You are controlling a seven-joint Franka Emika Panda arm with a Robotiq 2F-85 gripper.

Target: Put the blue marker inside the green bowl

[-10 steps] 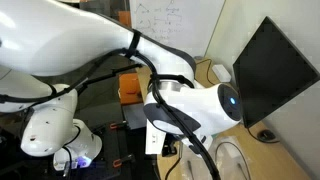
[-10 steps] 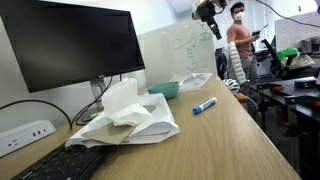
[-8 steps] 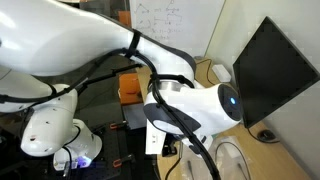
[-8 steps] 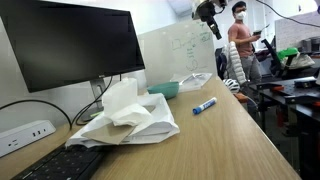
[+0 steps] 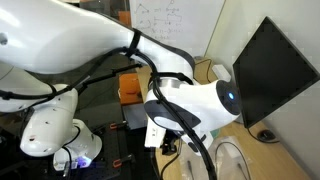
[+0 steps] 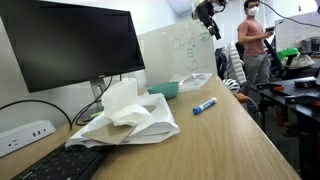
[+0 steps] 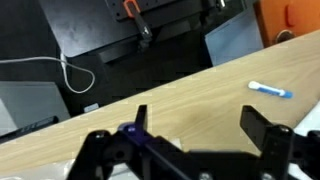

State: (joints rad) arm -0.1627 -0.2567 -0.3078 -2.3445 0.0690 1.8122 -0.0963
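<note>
Reaching for the blue marker (image 6: 204, 105) is the step in hand. The jaws hang high over the table (image 6: 230, 140), wide open, holding and touching nothing. In an exterior view the marker lies on the table, with the green bowl (image 6: 165, 90) near it at 10 o'clock. Next, the jaws need to come down over the marker, line up across it and close

marker (image 6: 204, 104) on desk (image 6: 215, 140), bowl (image 6: 166, 90) left of it, beyond crumpled sheet (image 6: 125, 115), monitor (image 6: 70, 45) behind sheet
</note>
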